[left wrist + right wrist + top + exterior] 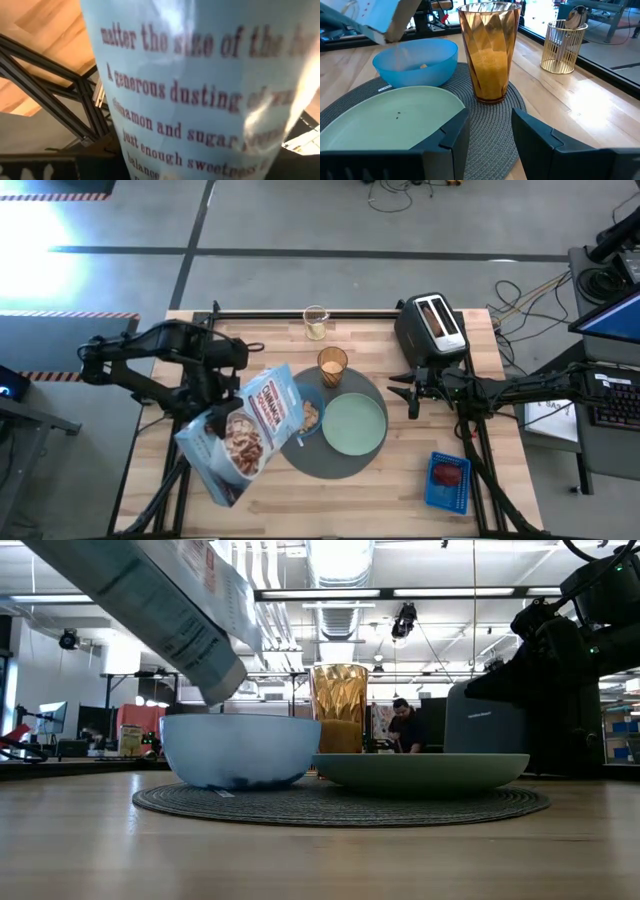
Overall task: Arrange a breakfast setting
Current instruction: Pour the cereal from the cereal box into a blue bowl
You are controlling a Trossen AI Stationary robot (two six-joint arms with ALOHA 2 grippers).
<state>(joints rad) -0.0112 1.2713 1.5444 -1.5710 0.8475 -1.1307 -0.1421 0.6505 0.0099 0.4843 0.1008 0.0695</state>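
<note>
My left gripper (207, 408) is shut on a light-blue cereal box (245, 435), tipped in the air over the small blue bowl (308, 417). The bowl holds brown cereal (422, 65). Bowl, pale-green plate (354, 424) and amber tumbler (332, 366) stand on the round dark-grey mat (335, 468). My right gripper (490, 130) is open and empty, level beside the plate's right rim, pointing at the tumbler (489, 50). A toast slice (433, 313) stands in the toaster (430, 330). The red fruit (449, 473) lies in the blue basket (448, 492). A spoon (575, 17) stands in a wire holder (564, 47). My left gripper holds the cereal box from the table's left side, at the box's printed side panel (200, 100). The fingers pinch the box near its upper end. The box is lifted clear and slants, its open end (215, 685) lowest, above the bowl (240, 750).
The toaster stands at the far right, just behind my right arm (500, 390). The wire holder (316, 323) stands near the far edge. The basket sits at the near right corner. Bare wood shows along the near edge (350, 505). A person (405, 730) is in the room behind.
</note>
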